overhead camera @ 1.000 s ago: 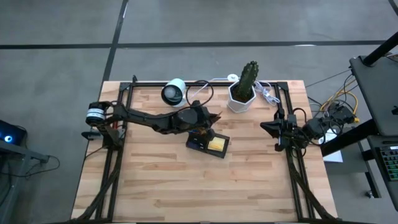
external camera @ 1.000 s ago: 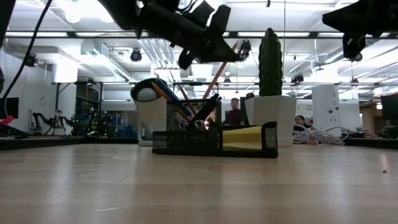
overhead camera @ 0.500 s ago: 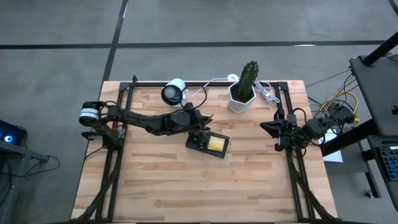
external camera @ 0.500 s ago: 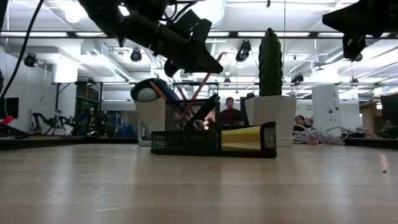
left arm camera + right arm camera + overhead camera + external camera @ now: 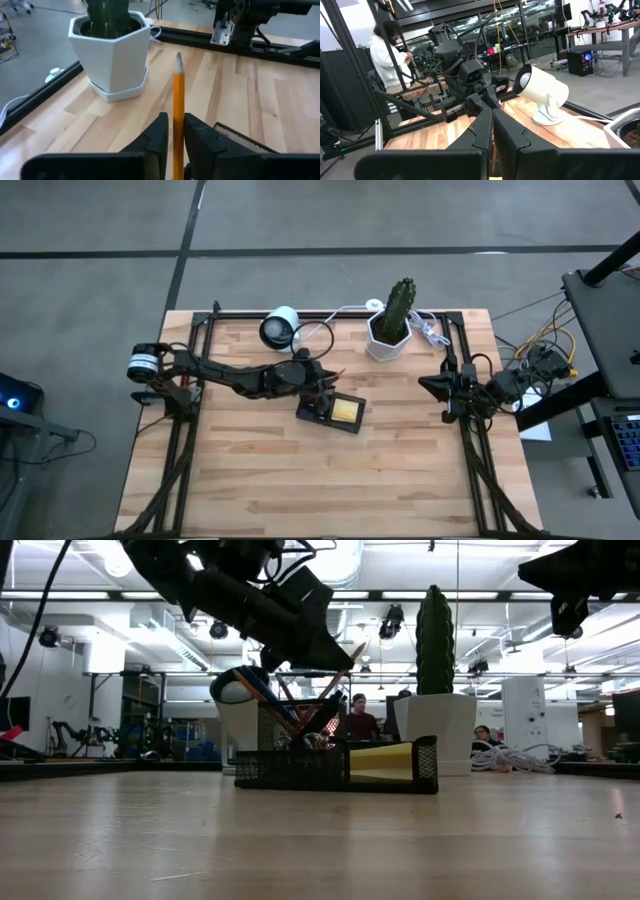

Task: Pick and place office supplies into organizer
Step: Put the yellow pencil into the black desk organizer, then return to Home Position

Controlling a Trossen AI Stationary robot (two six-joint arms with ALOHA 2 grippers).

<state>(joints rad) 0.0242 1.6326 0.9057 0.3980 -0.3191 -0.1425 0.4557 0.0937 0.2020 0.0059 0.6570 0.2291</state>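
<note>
Wooden surface (image 5: 300,470) carries the job; your left claw (image 5: 172,137) pinches the orange pencil (image 5: 178,110) upright over the organizer (image 5: 332,410) to seat it in the cup; only the low view shows pens already inside; right claw (image 5: 491,131) waits clenched, empty.

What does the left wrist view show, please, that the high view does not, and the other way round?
Only the left wrist view shows the orange pencil up close between the left gripper's fingers, its tip pointing toward the far table edge. Only the high view shows the whole table, the yellow sticky-note pad in the black organizer, and the white lamp. Both show the cactus in its white hexagonal pot and the right arm waiting at the table's right edge.
</note>
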